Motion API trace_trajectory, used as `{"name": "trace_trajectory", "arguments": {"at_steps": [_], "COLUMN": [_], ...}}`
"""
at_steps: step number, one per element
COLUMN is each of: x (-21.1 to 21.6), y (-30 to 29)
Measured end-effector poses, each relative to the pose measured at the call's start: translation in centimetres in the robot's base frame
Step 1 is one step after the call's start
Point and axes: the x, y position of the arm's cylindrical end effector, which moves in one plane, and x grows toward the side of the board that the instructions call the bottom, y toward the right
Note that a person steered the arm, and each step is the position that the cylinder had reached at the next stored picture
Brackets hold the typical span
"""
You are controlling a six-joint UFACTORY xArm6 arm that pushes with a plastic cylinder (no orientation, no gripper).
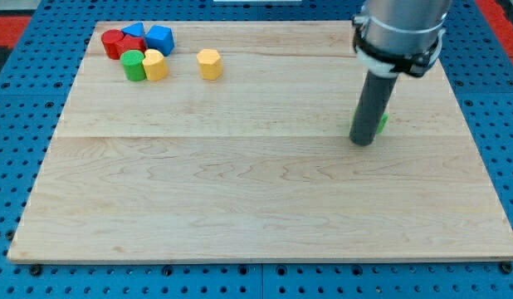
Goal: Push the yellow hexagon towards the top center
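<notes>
The yellow hexagon stands alone on the wooden board, near the view's top and left of center. My tip rests on the board at the view's right, far from the hexagon. A green block sits just behind the rod and is mostly hidden by it.
A cluster sits at the view's top left: two red blocks, two blue blocks, a green cylinder and a second yellow block. The arm's grey body hangs over the top right. A blue pegboard surrounds the board.
</notes>
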Motion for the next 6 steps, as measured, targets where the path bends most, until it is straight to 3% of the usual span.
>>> {"name": "trace_trajectory", "arguments": {"at_steps": [1, 3, 5, 6], "x": [-0.1, -4.5, -14.0, -15.7], "y": [2.1, -20.9, -24.8, -22.9]}}
